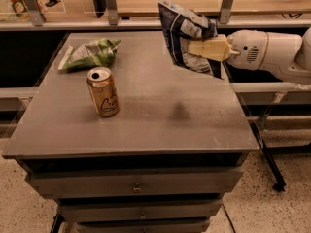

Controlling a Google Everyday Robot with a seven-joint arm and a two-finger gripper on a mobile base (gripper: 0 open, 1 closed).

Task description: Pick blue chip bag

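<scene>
The blue chip bag [182,35] is dark blue foil with white and silvery patches, wrinkled, and hangs in the air above the far right part of the grey table [146,120]. My gripper [194,47] reaches in from the right on a white arm and is shut on the bag, its cream fingers [211,48] clamped across the bag's middle. The bag's lower corner hangs above the table's right edge.
A gold drink can [103,91] stands upright at the left middle of the table. A green and white snack bag [91,54] lies at the far left. A shelf with metal posts [112,4] runs behind the table. Drawers sit under the tabletop.
</scene>
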